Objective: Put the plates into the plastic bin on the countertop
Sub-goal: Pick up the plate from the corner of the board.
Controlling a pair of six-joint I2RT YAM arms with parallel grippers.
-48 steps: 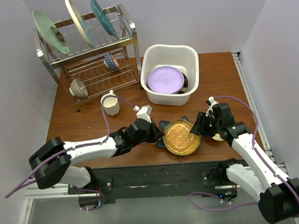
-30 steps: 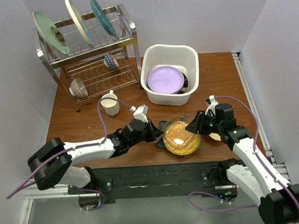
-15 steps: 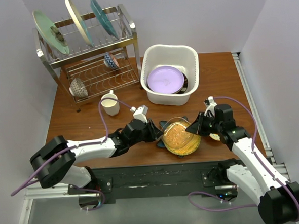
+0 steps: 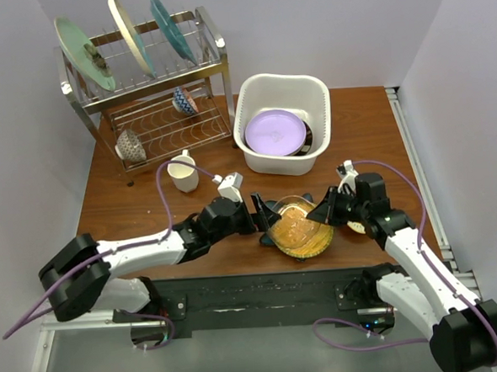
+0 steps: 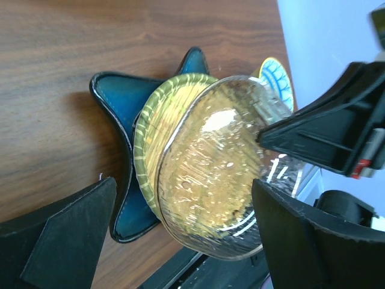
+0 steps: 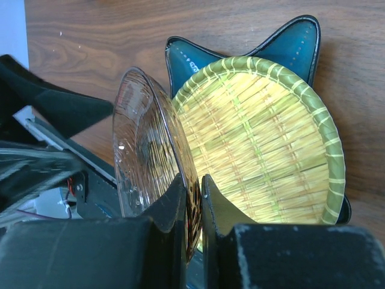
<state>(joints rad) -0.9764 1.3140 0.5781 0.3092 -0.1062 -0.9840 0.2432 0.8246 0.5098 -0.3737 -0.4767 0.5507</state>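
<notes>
- The amber round plate (image 4: 297, 225) sat tilted near the table's front edge; its 3 o'clock rim was raised, and whether its far rim touched the plate below could not be told
- The right gripper (image 6: 191, 192) had its fingers pinched narrow on that raised rim, one finger on each face of the glass
- Directly beneath lay a green woven plate (image 6: 258, 138), flat, and under that the blue star-shaped plate (image 6: 301, 48), whose points stuck out past the green rim
- The left gripper (image 4: 261, 219) was at 9 o'clock of the amber plate, jaws spread wide at the edge of the stack and touching nothing
- A small blue-and-yellow bowl (image 5: 278, 78) sat just beyond the stack at its 3 o'clock, partly hidden by the right arm
- The plastic bin (image 4: 251, 89) stood at 12 o'clock of the stack, well apart from it, on the brown table (image 4: 363, 120)
- Inside the bin a lavender plate (image 4: 275, 131) lay on top, with a dark plate's edge (image 4: 307, 136) showing at its 3 o'clock
- A cream mug (image 4: 183, 171) stood at 9 o'clock of the bin, and the wire dish rack (image 4: 166, 77) at about 10 o'clock
</notes>
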